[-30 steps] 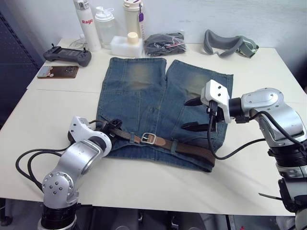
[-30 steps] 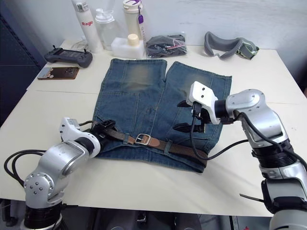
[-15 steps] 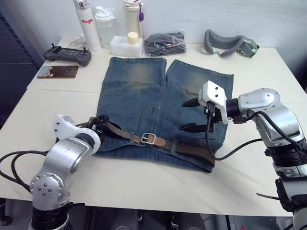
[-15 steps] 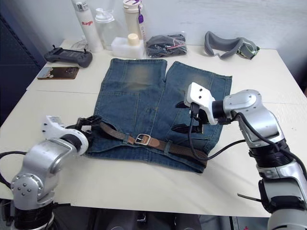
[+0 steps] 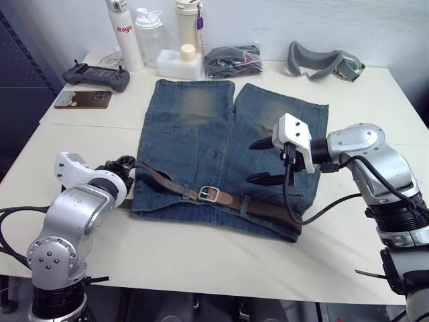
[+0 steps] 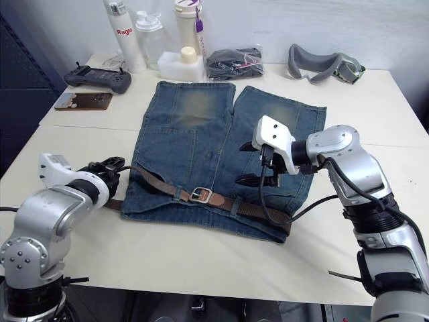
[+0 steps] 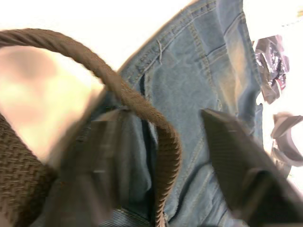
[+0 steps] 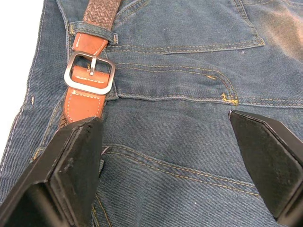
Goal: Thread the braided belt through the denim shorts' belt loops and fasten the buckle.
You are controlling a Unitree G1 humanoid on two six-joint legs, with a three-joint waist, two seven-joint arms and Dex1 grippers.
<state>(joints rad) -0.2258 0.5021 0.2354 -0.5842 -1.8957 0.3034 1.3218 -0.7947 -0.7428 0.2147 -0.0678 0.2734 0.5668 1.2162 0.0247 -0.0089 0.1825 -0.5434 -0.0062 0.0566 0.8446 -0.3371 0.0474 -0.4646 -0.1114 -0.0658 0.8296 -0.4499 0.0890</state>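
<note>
The denim shorts (image 5: 194, 127) lie flat on the white table, waistband toward me. The braided belt (image 5: 268, 209) runs along the waistband under a belt loop (image 5: 244, 204), and the buckle (image 5: 209, 194) lies near the middle. The belt's free end arches off the shorts' left edge into my left gripper (image 5: 123, 164), which is closing on it. In the left wrist view the strap (image 7: 142, 109) passes between the fingers. My right gripper (image 5: 251, 162) hovers open over the right leg, just beyond the waistband, with nothing in it. The buckle (image 8: 90, 72) shows beside one of its fingers.
Bottles (image 5: 120, 33) and a white container (image 5: 179, 64) stand along the back edge. Beside them are a black bundle in a clear bag (image 5: 231, 60) and grey goggles (image 5: 322, 62). A game controller (image 5: 97, 75) and a phone (image 5: 82, 99) lie back left.
My left gripper has moved left, away from the shorts, drawing the belt's free end out past their left edge. The right gripper has drifted slightly left and stays open.
</note>
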